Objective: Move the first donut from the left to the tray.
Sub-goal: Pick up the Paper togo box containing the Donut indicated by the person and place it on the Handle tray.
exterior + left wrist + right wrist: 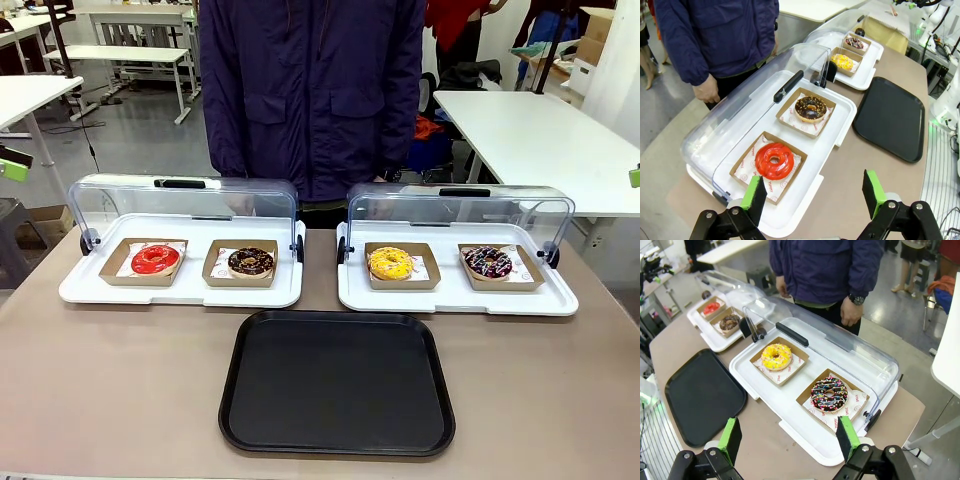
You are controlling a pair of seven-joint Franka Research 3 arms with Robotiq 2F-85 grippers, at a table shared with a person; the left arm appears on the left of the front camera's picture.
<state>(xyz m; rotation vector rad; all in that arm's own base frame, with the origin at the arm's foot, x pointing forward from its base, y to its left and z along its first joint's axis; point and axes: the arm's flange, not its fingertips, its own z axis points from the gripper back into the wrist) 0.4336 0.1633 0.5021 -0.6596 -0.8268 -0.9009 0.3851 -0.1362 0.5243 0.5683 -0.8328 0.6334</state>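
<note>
A long brown table (120,380) runs across the front view, and at its far side stands a person (310,90) in a dark blue jacket, arms down; in the left wrist view one hand (706,92) hangs by the table's edge. Nearest the robot, at the middle of the table, lies the tray (337,385), large, flat and black, with rounded corners and a raised rim and nothing on it. Beyond it, side by side, sit two white display trays, one to the left (180,292) and one to the right (457,300), each with its clear lid swung up at the back. The left gripper (813,181) is held high off to the left side, its green-padded fingers spread wide apart and holding nothing. The right gripper (788,427) is likewise held high off to the right side, fingers also wide apart with nothing between them. Each display tray holds two ring donuts, each on white paper in its own small brown cardboard tray. The first donut from the left (155,260), glossy and red-glazed, rests in the left-hand spot of the left display tray, well apart from the black tray; in the left wrist view it lies just beyond that gripper's fingertips. Beside it to the right is a chocolate-brown donut (250,262). The right display tray carries a yellow donut (390,263) and, at the far right, a dark donut with coloured sprinkles (488,263).
</note>
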